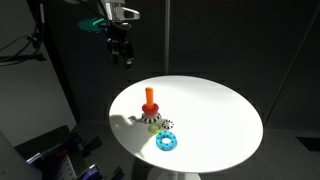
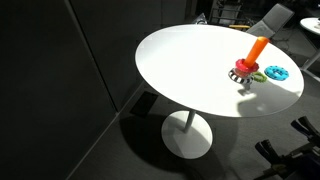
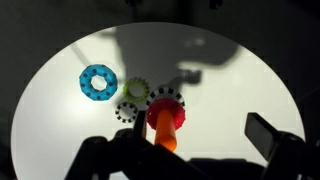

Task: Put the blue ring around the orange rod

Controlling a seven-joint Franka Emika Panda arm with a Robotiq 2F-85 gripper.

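Pincer point(image 1: 122, 58): hung spread wide, holding nothing. Guessed the blue ring point(image 1: 165, 141) light and hard; best pinched on its rim, through the hole.

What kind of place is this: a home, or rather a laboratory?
Probably a lab or office: a round white pedestal table, dark partition walls around it, and what look like office chairs behind.

No readable text, labels or signs.
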